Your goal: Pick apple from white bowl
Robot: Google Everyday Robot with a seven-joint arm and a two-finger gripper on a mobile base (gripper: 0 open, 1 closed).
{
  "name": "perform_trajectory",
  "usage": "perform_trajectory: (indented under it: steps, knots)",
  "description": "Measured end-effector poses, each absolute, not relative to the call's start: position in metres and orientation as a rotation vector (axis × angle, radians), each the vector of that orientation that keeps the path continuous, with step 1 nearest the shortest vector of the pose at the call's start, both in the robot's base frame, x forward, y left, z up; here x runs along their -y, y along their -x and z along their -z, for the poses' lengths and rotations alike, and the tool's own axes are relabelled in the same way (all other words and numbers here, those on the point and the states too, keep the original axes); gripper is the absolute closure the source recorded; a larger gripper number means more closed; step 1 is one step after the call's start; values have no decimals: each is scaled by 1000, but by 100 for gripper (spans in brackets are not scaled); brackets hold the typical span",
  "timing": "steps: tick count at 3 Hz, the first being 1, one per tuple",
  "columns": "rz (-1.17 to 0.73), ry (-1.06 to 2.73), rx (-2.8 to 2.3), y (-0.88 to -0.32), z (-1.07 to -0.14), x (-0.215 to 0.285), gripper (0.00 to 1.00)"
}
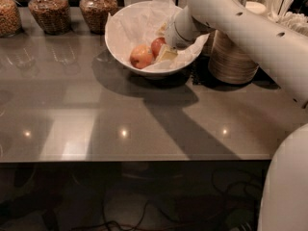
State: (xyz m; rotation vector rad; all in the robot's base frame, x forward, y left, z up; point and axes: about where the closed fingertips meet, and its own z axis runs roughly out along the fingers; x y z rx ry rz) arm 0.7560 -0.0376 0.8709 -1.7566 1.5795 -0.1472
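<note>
Claw [167,52] in white bowl [115,49] beside apple [157,45], whether spread or pinching I cannot tell

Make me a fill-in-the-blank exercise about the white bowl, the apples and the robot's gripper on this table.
1. The white bowl holds ____ apples: the apple, which is redder, and a paler apple.
2. The gripper is inside the ____ bowl, close beside the apple.
3. The white bowl is lined with crinkled white tissue ____.
4. The stacked beige bowls stand on the picture's ____ side of the white bowl.

Missing words: two; white; paper; right.
</note>
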Motion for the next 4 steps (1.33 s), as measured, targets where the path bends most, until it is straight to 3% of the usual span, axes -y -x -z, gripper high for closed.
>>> perform_trajectory:
  steps: [2, 3, 4]
  knots:
    - [166, 1760, -1621, -771, -854, 39, 26]
    - [167, 1760, -1622, -771, -859, 39, 33]
    - [176, 1755, -1641, -776, -854, 43, 52]
